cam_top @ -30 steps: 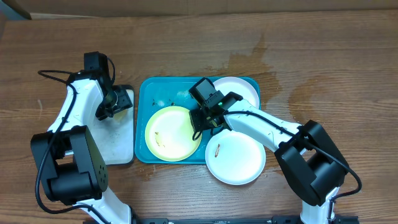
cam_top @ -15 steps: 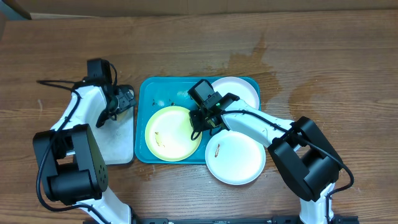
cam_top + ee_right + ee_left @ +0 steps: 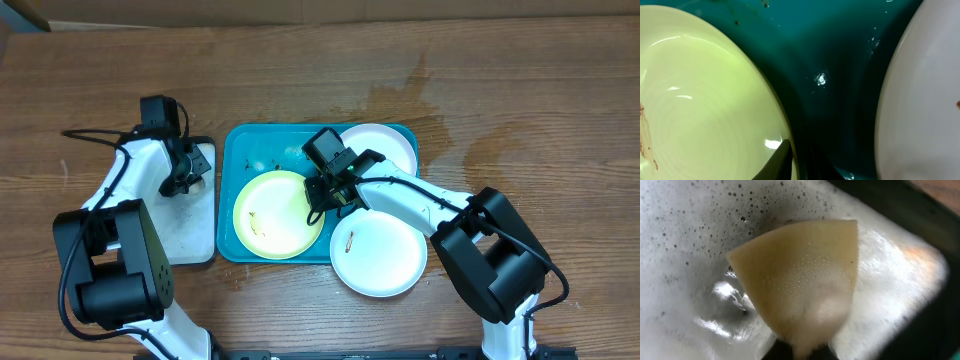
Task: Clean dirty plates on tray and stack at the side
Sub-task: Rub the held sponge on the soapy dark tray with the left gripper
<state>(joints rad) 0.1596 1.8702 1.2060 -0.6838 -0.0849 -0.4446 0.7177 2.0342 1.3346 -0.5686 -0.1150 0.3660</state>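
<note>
Wooden tabletop (image 3: 500, 80) from above, with a teal tray (image 3: 232, 170) at centre carrying a yellow plate (image 3: 270, 215) at its lower left. Our right gripper (image 3: 320, 198) pinches that plate's right rim, jaws nearly together; our left gripper (image 3: 180, 178), upper left, is clamped on a soapy sponge (image 3: 805, 290). We judge the plate stiff, light, slippery: grip the rim.

Rear white plate (image 3: 388, 143) partly behind the right arm (image 3: 400, 197).
</note>
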